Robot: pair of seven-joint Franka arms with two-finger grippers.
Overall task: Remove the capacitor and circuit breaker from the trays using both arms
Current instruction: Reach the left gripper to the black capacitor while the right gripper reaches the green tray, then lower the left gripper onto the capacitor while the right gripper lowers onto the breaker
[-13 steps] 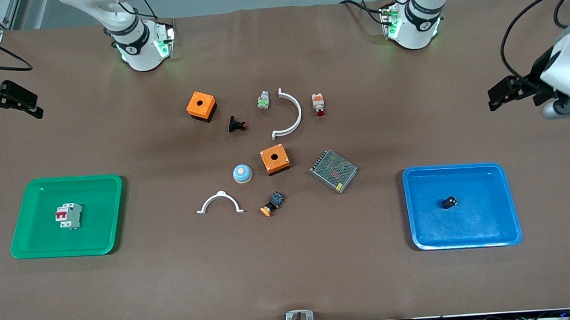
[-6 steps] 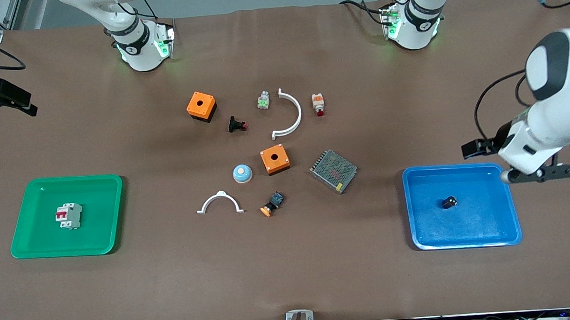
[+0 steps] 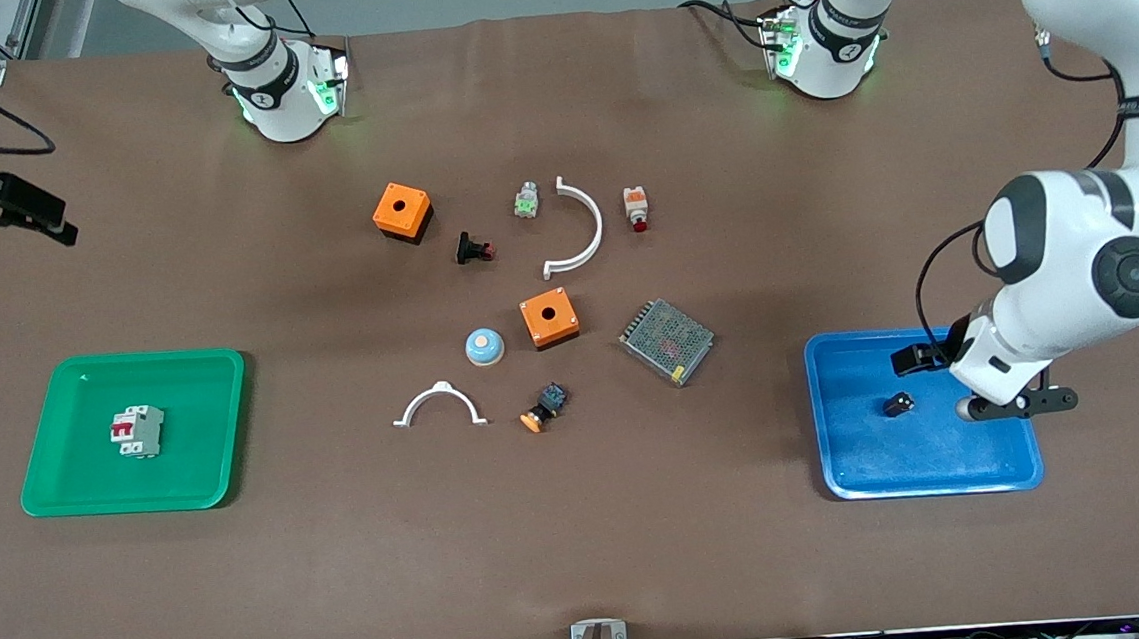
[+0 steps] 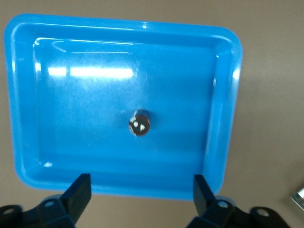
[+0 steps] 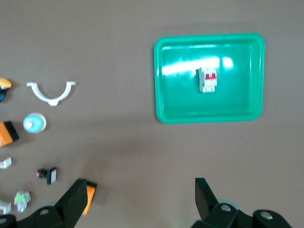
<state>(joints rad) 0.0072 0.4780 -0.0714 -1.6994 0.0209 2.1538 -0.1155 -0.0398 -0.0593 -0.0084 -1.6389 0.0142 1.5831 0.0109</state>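
Clock ref: front view, 12 = robots' bases.

L gripper hangs over blue tray, approx above the capacitor. Jaws spread wide, released, nothing between them. Capacitor lies near tray centre, no contact w/ jaws. Tray sits at 4 o'clock on the counter.

R gripper hangs over counter edge at 10 o'clock, well apart from all parts. Jaws released, empty.

Breaker lies flat in green tray, approx mid-tray, red lever up. Tray at 8 o'clock.
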